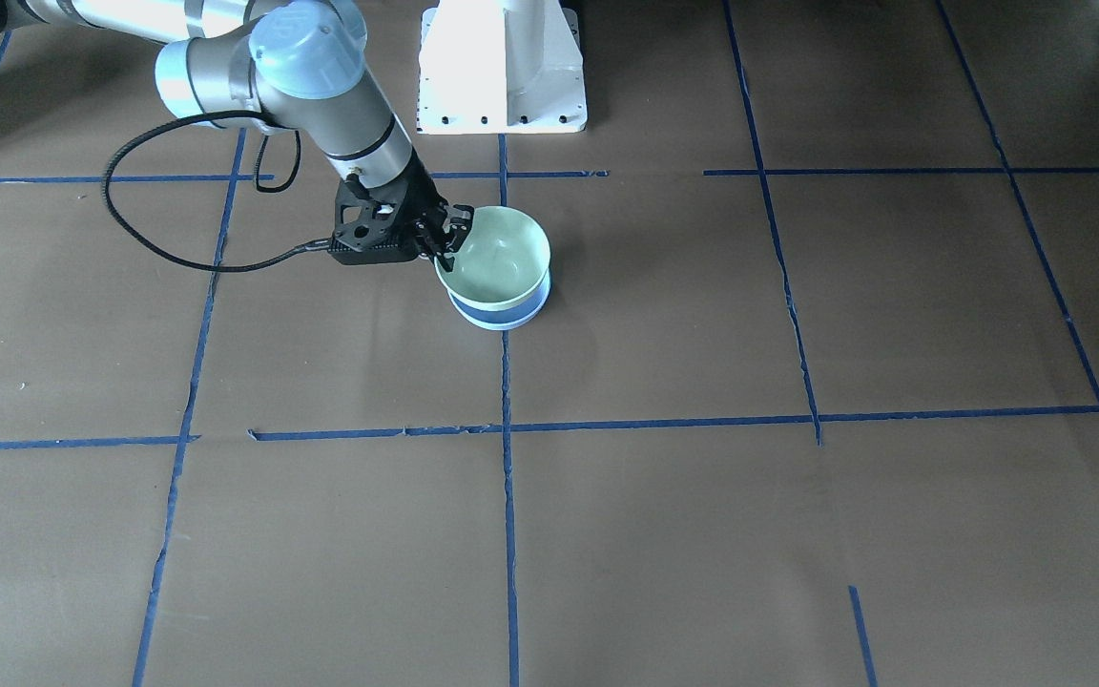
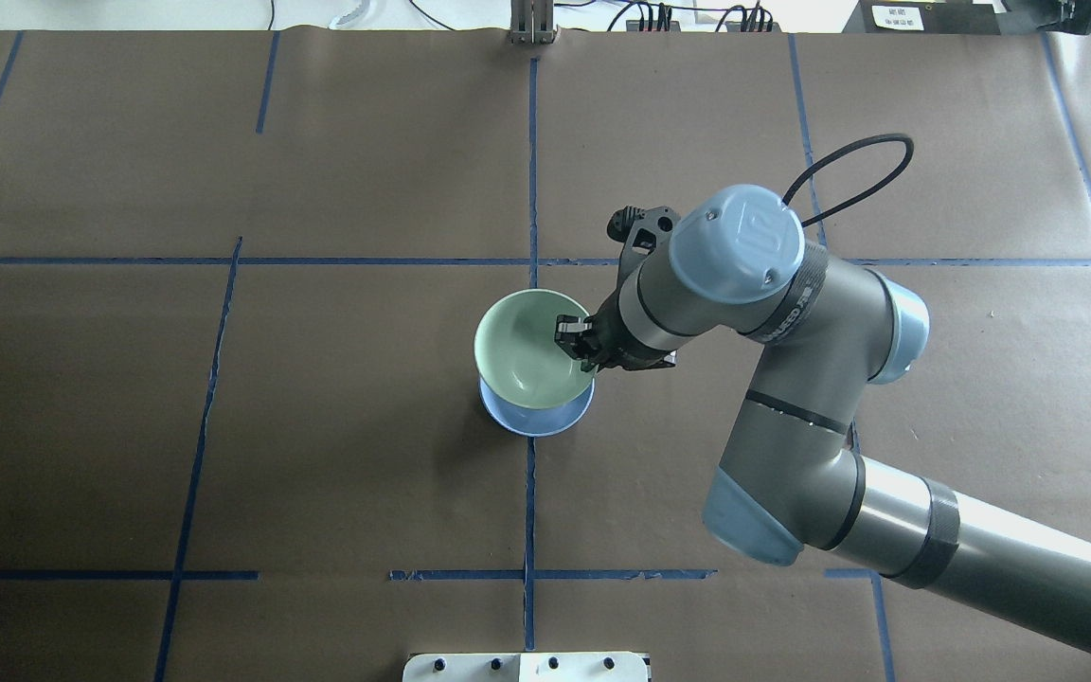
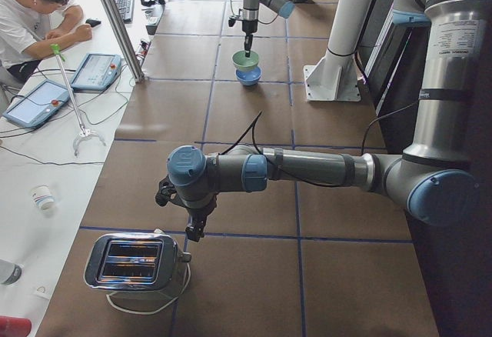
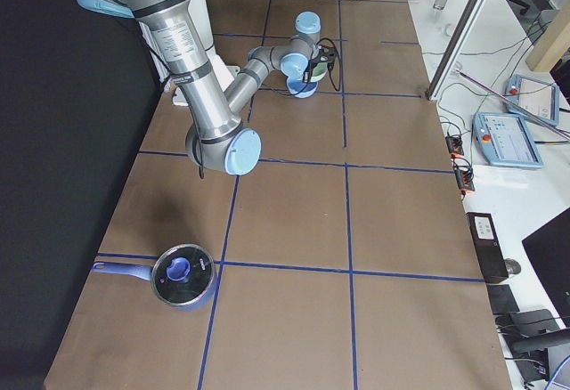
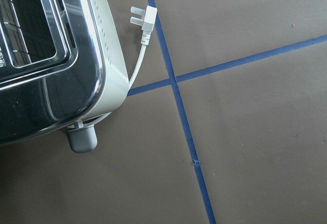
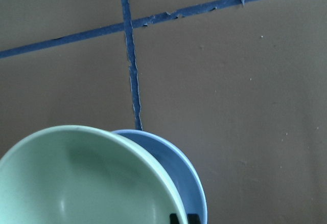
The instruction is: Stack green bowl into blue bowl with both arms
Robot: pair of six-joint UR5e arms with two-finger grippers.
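Observation:
The green bowl (image 1: 502,253) is held tilted above the blue bowl (image 1: 502,310) near the table's middle, its rim higher than the blue bowl's. My right gripper (image 1: 445,239) is shut on the green bowl's rim on the robot's right side. In the overhead view the right gripper (image 2: 579,348) straddles the rim of the green bowl (image 2: 527,355), with the blue bowl (image 2: 531,421) showing beneath. The right wrist view shows the green bowl (image 6: 76,183) over the blue bowl (image 6: 176,162). My left gripper (image 3: 192,233) hangs far away by a toaster; I cannot tell if it is open or shut.
A chrome toaster (image 3: 134,264) with a white plug (image 5: 145,19) stands at the table's left end. A lidded blue pot (image 4: 183,276) sits at the right end. The white pedestal base (image 1: 502,67) is behind the bowls. An operator (image 3: 31,14) sits beyond the table.

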